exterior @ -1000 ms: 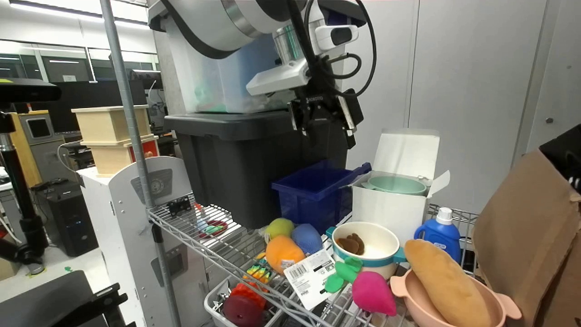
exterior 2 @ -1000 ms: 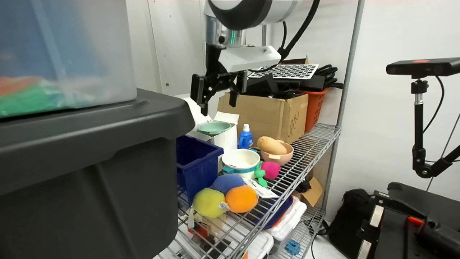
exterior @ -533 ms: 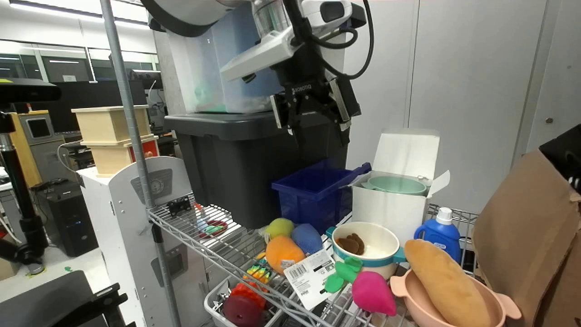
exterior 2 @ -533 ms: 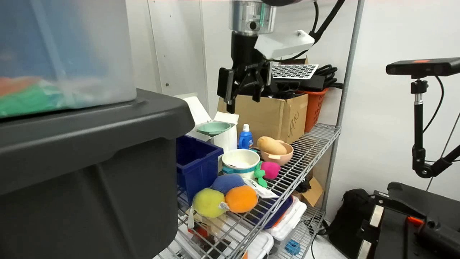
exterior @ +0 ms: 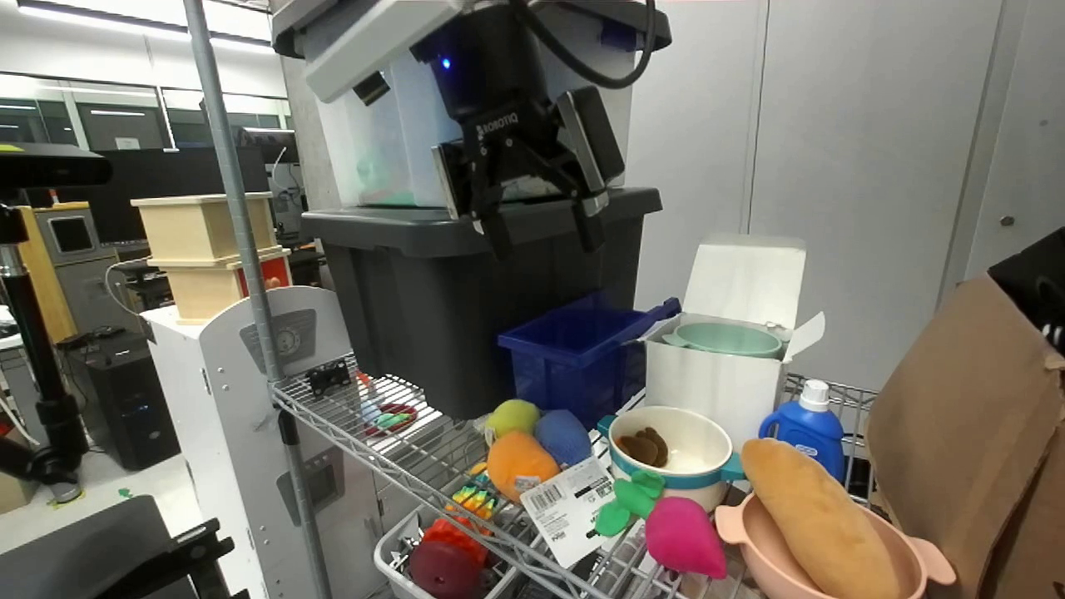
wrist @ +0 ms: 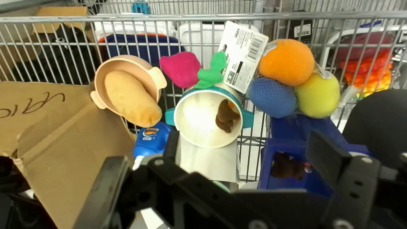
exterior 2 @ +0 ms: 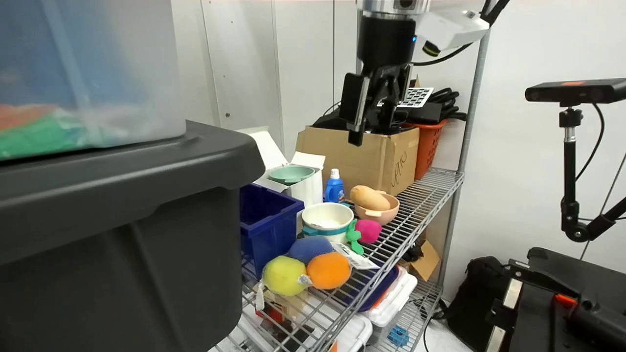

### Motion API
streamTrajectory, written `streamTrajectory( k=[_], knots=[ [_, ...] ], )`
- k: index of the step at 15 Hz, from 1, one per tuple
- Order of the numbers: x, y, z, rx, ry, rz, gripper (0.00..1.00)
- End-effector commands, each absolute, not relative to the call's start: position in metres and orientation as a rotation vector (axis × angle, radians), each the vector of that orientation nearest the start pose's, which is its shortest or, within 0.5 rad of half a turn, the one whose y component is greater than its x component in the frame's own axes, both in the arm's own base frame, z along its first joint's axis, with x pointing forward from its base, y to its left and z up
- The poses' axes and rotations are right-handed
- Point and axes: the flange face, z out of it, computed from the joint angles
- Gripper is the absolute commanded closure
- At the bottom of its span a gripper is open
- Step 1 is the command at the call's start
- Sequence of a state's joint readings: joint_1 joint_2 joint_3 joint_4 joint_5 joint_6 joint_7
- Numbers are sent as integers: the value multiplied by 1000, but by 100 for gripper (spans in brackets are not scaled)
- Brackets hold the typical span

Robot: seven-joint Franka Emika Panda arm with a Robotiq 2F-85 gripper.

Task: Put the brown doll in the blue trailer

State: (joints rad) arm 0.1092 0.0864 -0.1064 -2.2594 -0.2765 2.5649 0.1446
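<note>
I had the end effector (exterior: 546, 237) up in the air, well above the wire counter (exterior 2: 433, 190), its two fingers spread wide apart. In the wrist view I saw the brown doll (wrist: 284, 167) down inside the blue trailer (exterior: 553, 378), which stood between the black storage tote (exterior: 416, 308) and a white carton (exterior: 703, 387) with a mint-green bowl (exterior: 728, 339) in its mouth. A second brown object (wrist: 226, 114), too unclear for me to name, lay against the inner wall of the white pot (wrist: 195, 117) with teal handles. Just beside the trailer sat an orange ball (wrist: 287, 62), a blue ball (wrist: 272, 97) and a yellow-green ball (wrist: 319, 95), netted together, and a printed tag (wrist: 244, 57) lay next to them. A magenta toy beet (wrist: 181, 69) with green leaves rested just beside the white pot. On its far side from the balls was the peach pot (wrist: 140, 68), holding a toy baguette (wrist: 130, 97) that leaned over its rim, and near that stood a blue detergent bottle (exterior: 807, 433), upright under its white cap.
</note>
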Motion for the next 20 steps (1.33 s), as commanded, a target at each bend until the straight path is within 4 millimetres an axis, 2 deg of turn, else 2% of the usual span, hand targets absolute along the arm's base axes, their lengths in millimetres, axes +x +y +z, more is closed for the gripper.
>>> streamTrajectory(
  k=[1,11,20],
  knots=[
    [520,3,365,-3283,-195,-391,0],
    [472,-4,383,-3284,-297,-402,0],
    [459,-11,391,-3287,-315,-401,0]
  ],
)
